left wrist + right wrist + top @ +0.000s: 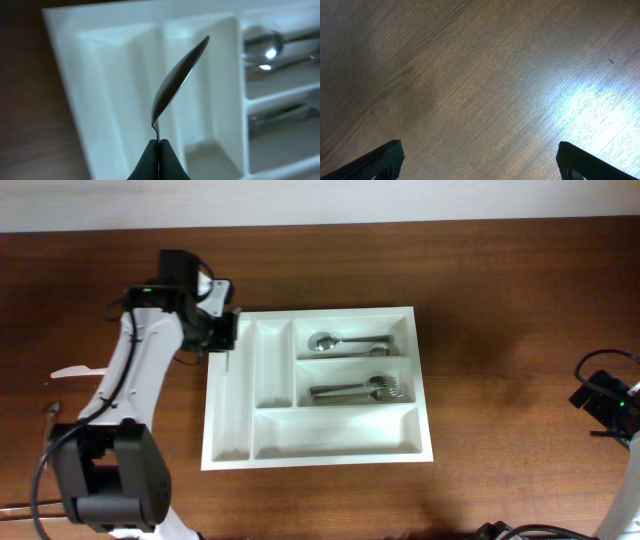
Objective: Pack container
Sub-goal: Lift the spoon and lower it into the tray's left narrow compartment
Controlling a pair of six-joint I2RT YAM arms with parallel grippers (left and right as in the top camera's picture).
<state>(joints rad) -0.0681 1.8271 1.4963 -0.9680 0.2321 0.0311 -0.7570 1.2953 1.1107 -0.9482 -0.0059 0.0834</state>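
Dark wood table (500, 300), grain runs lengthwise. White cutlery tray (320, 461) lies flat near centre. At 9 o'clock by the edge is a white plastic utensil (72, 372), type unclear. A small brownish piece (50, 412) lies near it.

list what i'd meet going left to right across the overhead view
white utensil → left fingers, pinching the held spoon → container, narrow compartments first → spoon in the container → right arm. The forks are left out: they overlap that spoon.
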